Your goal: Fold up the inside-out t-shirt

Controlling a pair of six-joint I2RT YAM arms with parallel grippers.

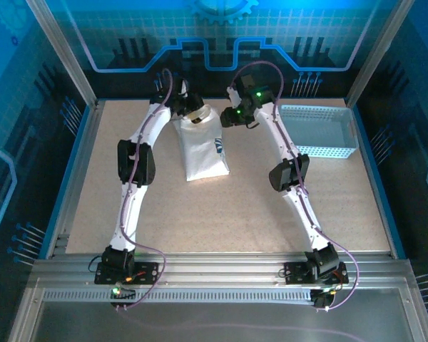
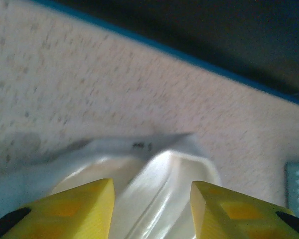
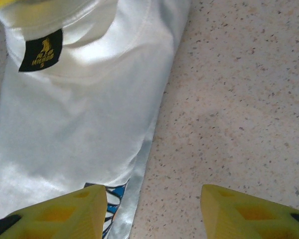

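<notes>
the inside-out t-shirt (image 1: 203, 146) lies on the counter (image 1: 221, 214) at the far middle, between the two arms and well apart from the basket (image 1: 328, 151). it is already gathered into a narrow, long bundle, so the lengthwise folds look done. a crosswise fold to shorten it and some tidying seem to be left.

the left end effector (image 1: 192, 108) sits at the shirt's far end. from its wrist, its fingers (image 2: 84, 209) stand either side of a raised ridge of cloth, but whether they pinch it cannot be told. the right end effector (image 3: 153, 189) is open over the shirt's right edge, with bare counter between its fingers.

the blue logo (image 3: 114, 196) is cut off, the dark neck label (image 3: 41, 50) is too small to read, and the left wrist view is blurred.
</notes>
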